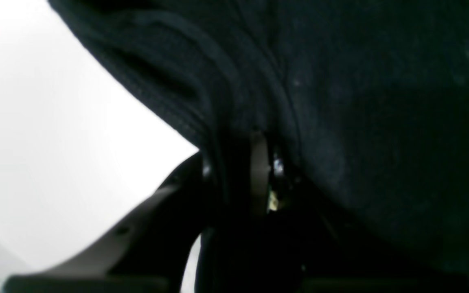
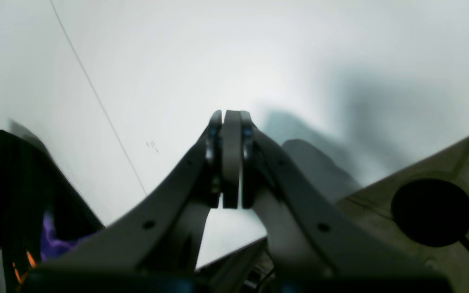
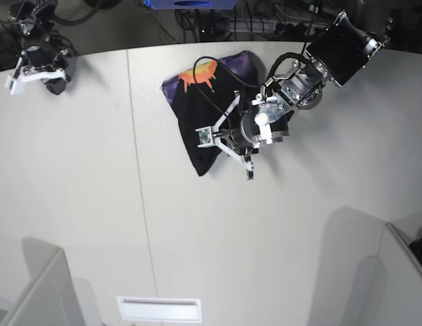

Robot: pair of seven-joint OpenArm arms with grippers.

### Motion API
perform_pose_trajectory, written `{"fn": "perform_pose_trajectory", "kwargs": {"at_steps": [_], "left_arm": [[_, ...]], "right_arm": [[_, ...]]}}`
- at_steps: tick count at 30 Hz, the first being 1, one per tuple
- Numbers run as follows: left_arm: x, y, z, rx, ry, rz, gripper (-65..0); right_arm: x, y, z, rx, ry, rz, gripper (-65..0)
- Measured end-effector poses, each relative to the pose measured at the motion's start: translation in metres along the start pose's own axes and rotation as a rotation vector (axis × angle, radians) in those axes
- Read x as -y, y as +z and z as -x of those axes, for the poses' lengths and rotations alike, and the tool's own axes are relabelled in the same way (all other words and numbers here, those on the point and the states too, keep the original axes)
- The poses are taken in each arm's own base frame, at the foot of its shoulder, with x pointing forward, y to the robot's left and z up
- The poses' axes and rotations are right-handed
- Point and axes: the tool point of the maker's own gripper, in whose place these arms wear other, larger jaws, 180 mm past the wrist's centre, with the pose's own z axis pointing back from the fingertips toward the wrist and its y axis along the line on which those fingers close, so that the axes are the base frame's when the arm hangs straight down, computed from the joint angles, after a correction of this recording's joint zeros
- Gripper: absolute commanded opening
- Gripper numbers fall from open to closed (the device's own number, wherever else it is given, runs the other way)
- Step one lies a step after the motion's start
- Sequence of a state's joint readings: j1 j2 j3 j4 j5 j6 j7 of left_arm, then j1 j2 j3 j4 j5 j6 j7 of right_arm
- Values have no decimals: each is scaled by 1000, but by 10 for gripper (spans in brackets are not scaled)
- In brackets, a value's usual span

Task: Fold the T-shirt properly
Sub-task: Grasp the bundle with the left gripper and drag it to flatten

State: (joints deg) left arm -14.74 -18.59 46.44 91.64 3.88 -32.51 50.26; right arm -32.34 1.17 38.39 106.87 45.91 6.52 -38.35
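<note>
- 1 T-shirt (image 3: 190, 112), black cloth, lying on the white table (image 3: 81, 190) in the upper middle of the base view, partly hidden by the left arm (image 3: 306, 81).
- Print: purple and orange patches visible towards the far part of the garment in the base view, the orange spiky in outline; a purple patch also sits at the far-left corner there.
- Outline: irregular and bunched, narrowing to 1 dark point at its near end; the full layering cannot be made out.
- Surface, left wrist view: plain black, with long curved creases and raised folds; 1 thick roll of cloth runs down into the gripper, the white tabletop beside it.
- Surface, right wrist view: dark cloth at the lower left, bearing small areas of purple and orange.
- Position by the seam: the garment's main body lies to the view's right of the thin table seam (image 3: 138, 156) in the base view.
- 1 left gripper (image 1: 234, 175), narrow, pinching a fold of the T-shirt; the fingertips are blurred and partly covered by cloth.
- 1 right gripper (image 2: 231, 154), closed with its tips together, holding nothing; it hangs above the white table, well apart from the T-shirt.
</note>
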Motion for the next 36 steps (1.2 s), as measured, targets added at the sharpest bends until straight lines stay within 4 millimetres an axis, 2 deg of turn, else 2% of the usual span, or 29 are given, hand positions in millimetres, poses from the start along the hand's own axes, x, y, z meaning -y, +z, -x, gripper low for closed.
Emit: {"fn": "perform_pose_trajectory", "kwargs": {"at_steps": [8, 13, 22, 36], "left_arm": [[8, -3, -25, 64, -143, -2, -650], [11, -4, -33, 82, -188, 9, -650], [9, -9, -43, 145, -213, 24, -650], [6, -10, -44, 152, -201, 31, -650]], "right_arm": [[-1, 2, 17, -18, -49, 5, -650], [0, 3, 17, -19, -49, 7, -650], [-1, 3, 20, -22, -60, 7, -650], [-2, 2, 21, -25, -59, 4, -650]]}}
